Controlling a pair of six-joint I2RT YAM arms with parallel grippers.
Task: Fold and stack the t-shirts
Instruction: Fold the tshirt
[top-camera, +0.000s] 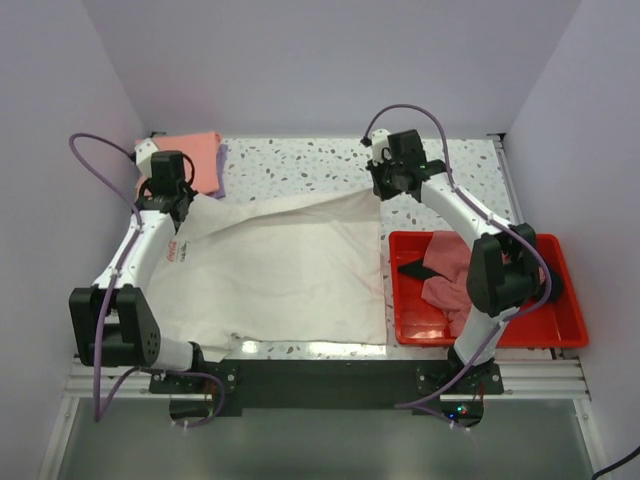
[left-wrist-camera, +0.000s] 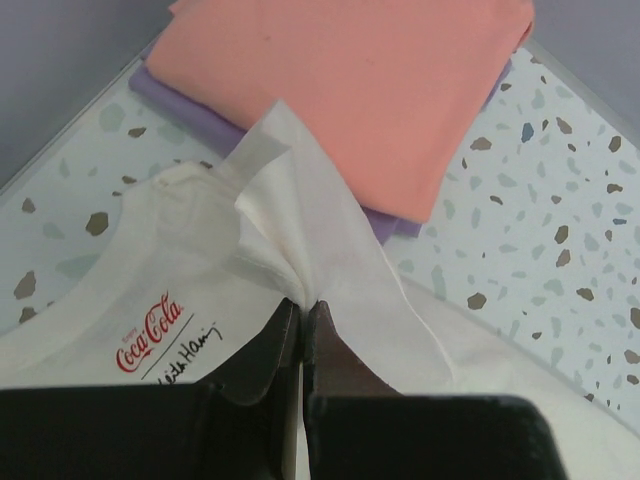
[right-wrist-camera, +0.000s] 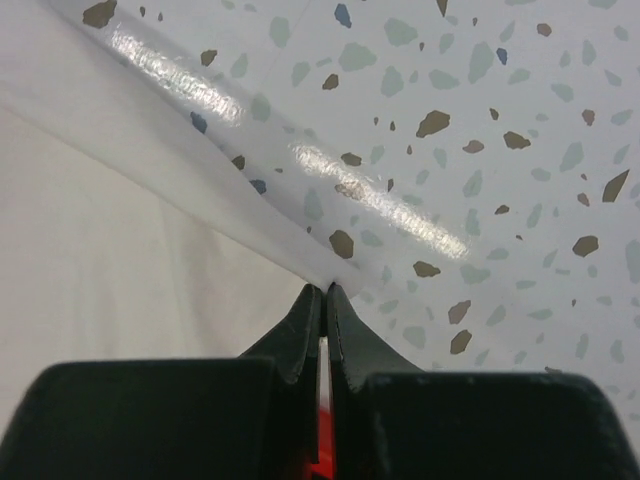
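A large cream-white t-shirt (top-camera: 280, 270) with a red logo lies spread over the middle of the table. My left gripper (top-camera: 178, 205) is shut on its far left edge near the collar; the pinched fold shows in the left wrist view (left-wrist-camera: 300, 270). My right gripper (top-camera: 385, 190) is shut on its far right corner (right-wrist-camera: 300, 255), lifting the edge off the table. A folded salmon-pink t-shirt (top-camera: 195, 160) lies on a lavender one (left-wrist-camera: 190, 110) at the far left corner. Dusty rose (top-camera: 445, 270) and black (top-camera: 418, 268) shirts lie in the red tray (top-camera: 560, 320).
The red tray stands at the right, next to the shirt's right edge. Speckled table top (top-camera: 300, 165) shows between the two grippers at the back. Walls close in the table on the left, right and far sides.
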